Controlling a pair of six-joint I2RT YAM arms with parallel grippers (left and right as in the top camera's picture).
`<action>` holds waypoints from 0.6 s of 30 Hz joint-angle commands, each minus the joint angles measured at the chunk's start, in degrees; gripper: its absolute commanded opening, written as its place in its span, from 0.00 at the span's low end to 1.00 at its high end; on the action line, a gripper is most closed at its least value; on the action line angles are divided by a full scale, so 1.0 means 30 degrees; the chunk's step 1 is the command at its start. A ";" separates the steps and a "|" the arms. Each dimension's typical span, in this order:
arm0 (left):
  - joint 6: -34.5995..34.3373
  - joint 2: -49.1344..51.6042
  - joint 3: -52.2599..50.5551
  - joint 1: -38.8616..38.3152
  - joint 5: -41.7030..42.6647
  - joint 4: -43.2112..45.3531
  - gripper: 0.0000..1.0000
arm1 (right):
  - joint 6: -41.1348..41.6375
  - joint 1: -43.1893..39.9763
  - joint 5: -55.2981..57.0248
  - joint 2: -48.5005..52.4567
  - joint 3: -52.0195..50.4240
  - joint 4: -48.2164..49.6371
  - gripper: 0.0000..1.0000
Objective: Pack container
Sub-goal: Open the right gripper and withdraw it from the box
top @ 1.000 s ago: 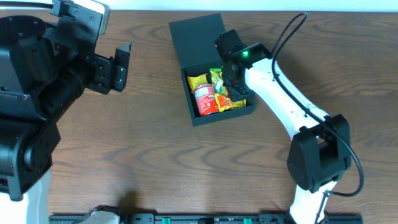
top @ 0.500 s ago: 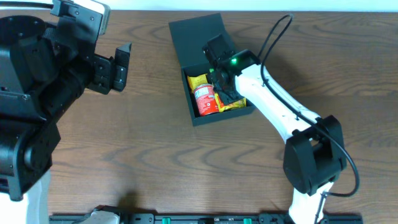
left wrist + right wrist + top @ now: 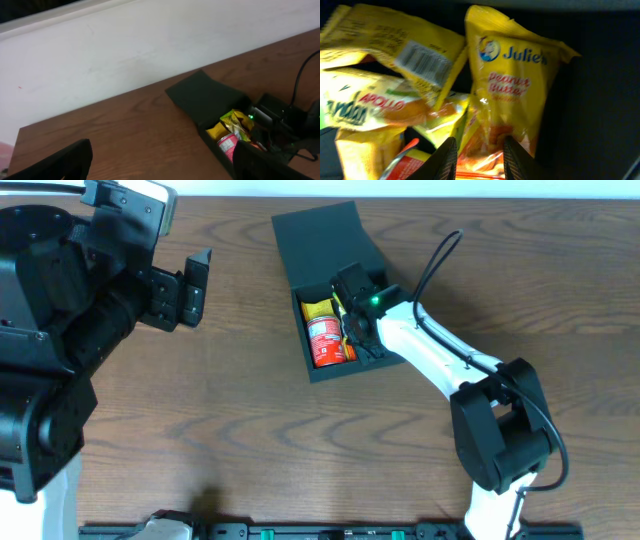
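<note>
The dark teal container stands open at the table's middle, its flap lid laid back; it also shows in the left wrist view. Inside lie a red can, a yellow packet and other snack packets. My right gripper is down inside the box. In the right wrist view its fingers are closed to a narrow gap on the lower end of a yellow Julie's peanut butter packet, next to an Apollo packet and the can. My left gripper is open and empty, left of the box.
The table top is brown wood. A white wall runs along its far edge. The right arm's cable arcs above the table right of the box.
My right gripper has moved left and lower inside the box, from over the right-hand packets to the middle beside the can. The left arm has not moved.
</note>
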 commanded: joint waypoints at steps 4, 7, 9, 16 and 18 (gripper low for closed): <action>-0.0080 0.0066 0.0080 0.0080 -0.0007 -0.0044 0.91 | 0.0313 -0.0364 0.0291 -0.0240 -0.0539 0.0233 0.29; -0.0080 0.0066 0.0080 0.0080 -0.0007 -0.0044 0.91 | -0.0080 -0.0364 0.0146 -0.0277 -0.0168 0.0532 0.28; -0.0080 0.0066 0.0080 0.0080 -0.0007 -0.0044 0.91 | -0.0495 -0.0357 0.0160 -0.0277 0.0372 0.0532 0.28; -0.0168 0.0656 0.0080 0.0087 -0.1231 -0.0678 0.90 | -0.0707 -0.0342 -0.1362 -0.0277 0.2623 0.0270 0.28; -0.0634 0.1224 0.0080 0.0087 -0.1923 -0.1348 0.89 | -0.1552 -0.0342 -0.1603 -0.0277 0.3308 0.0219 0.28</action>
